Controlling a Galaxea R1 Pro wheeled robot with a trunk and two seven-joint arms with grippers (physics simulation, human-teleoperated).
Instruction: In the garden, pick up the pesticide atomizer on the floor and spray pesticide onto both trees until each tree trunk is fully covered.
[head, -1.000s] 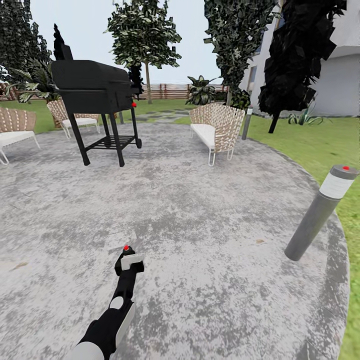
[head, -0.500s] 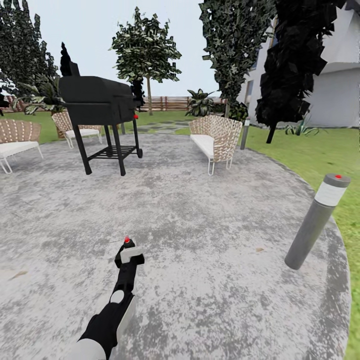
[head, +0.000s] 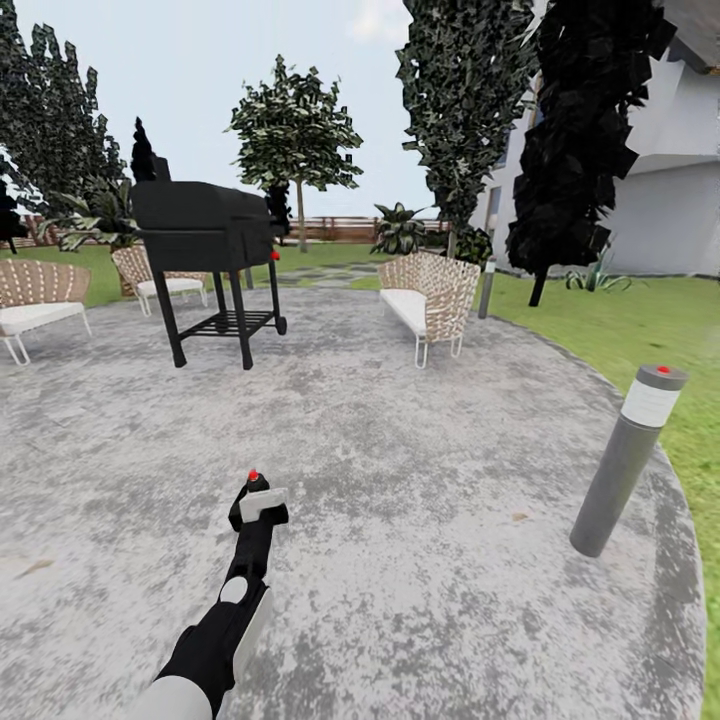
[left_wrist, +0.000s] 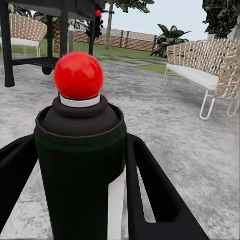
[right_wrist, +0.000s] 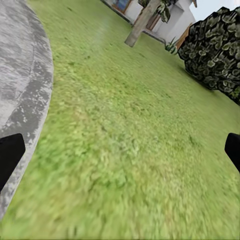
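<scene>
My left gripper (head: 258, 506) is held out low over the paved patio and is shut on the pesticide atomizer (head: 262, 500). The atomizer is a small dark bottle with a dark head and a red dot on top. In the left wrist view the dark green atomizer (left_wrist: 79, 165) with its red ball stands upright between the black fingers (left_wrist: 155, 195). A broad-canopied tree (head: 295, 125) on a thin-looking trunk (head: 300, 215) stands far back by the fence. My right gripper (right_wrist: 120, 152) is open over the lawn. A brown trunk (right_wrist: 141, 22) rises near the house.
A black grill (head: 205, 225) stands ahead to the left, with wicker chairs (head: 35, 295) beyond it. A wicker bench (head: 430, 290) sits ahead to the right. A grey bollard light (head: 628, 460) leans at the patio's right edge. Beyond it lie lawn (head: 640, 320), dark columnar trees (head: 590, 130) and the white house (head: 670, 200).
The whole picture has slid downward and the grill looks a little smaller, so the camera has moved. The left gripper stays shut on the atomizer and sits slightly higher in the view.
</scene>
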